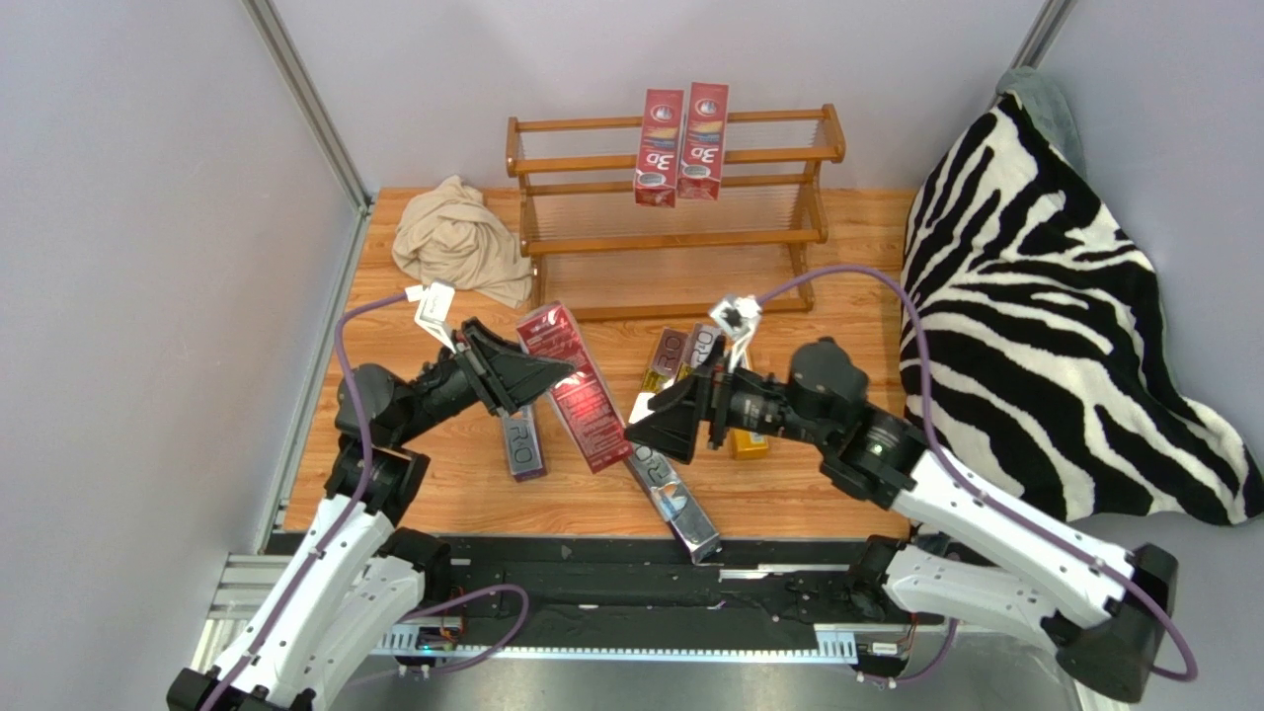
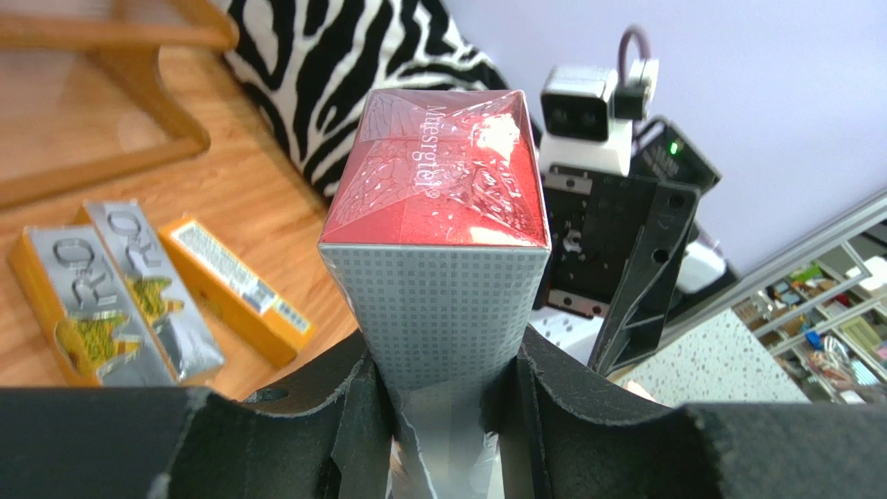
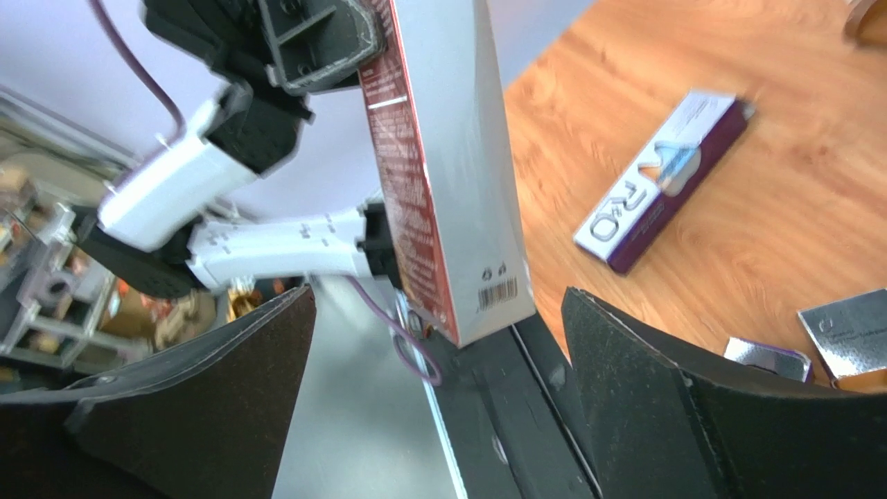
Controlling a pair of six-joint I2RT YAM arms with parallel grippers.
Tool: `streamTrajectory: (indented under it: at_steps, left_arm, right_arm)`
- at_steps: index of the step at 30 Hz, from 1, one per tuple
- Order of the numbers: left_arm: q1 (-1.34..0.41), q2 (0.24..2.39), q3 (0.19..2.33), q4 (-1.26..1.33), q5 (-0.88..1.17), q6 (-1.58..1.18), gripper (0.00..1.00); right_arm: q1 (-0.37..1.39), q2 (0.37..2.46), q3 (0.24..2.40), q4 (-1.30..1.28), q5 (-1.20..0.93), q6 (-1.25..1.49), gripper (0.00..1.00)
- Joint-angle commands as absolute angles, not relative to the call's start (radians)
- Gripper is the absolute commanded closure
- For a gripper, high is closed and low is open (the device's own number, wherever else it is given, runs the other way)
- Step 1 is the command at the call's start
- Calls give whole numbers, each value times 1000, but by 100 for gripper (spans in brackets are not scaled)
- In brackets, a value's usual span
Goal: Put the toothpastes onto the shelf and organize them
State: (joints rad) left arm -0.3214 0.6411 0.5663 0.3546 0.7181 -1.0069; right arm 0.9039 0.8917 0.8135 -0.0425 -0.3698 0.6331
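My left gripper (image 1: 537,374) is shut on a red toothpaste carton (image 1: 589,412), which hangs off the table between the two arms. In the left wrist view its red end (image 2: 437,166) sticks out from between the fingers (image 2: 349,400). My right gripper (image 1: 649,421) stands wide open just beyond the carton's lower end (image 3: 474,270), not touching it. Two red cartons (image 1: 660,145) lie across the top tier of the wooden shelf (image 1: 668,237). A purple PRO carton (image 1: 522,442) and a silver one (image 1: 677,501) lie on the table.
Two shiny PRO cartons (image 2: 99,301) and an orange carton (image 2: 234,291) lie side by side in front of the shelf. A beige cloth (image 1: 460,237) sits left of the shelf. A zebra-striped blanket (image 1: 1068,296) fills the right side.
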Motion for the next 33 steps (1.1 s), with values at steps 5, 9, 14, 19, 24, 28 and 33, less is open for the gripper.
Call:
streamTrajectory:
  at_steps: [5,9,14,19,24,28,33]
  left_arm:
    - [-325,667,653,641,580,-1161,59]
    - [-325,693,679,733,557,-1232,59]
    - [-333,741,738,759,554,-1241,59]
    - [-371,791,795,784,563,-1239,59]
    - [-394,807,796,795,546,-1229,59]
    - [-406,811,799,796,548,-1226,60]
    - [-416,822,805,796,558,-1226,60]
  right_arm:
    - [907,686,625,247,-192,830,3]
    - [908,661,545,406,-195,905,2]
    - [910,693,534,532,-224,911,3]
    - [926,761,566,597,-230,905,3]
    - [940,824,594,686,-227,907,4]
    - [945,888,640,741,-250,902,5]
    - [948,937,675,767,-258,907,8]
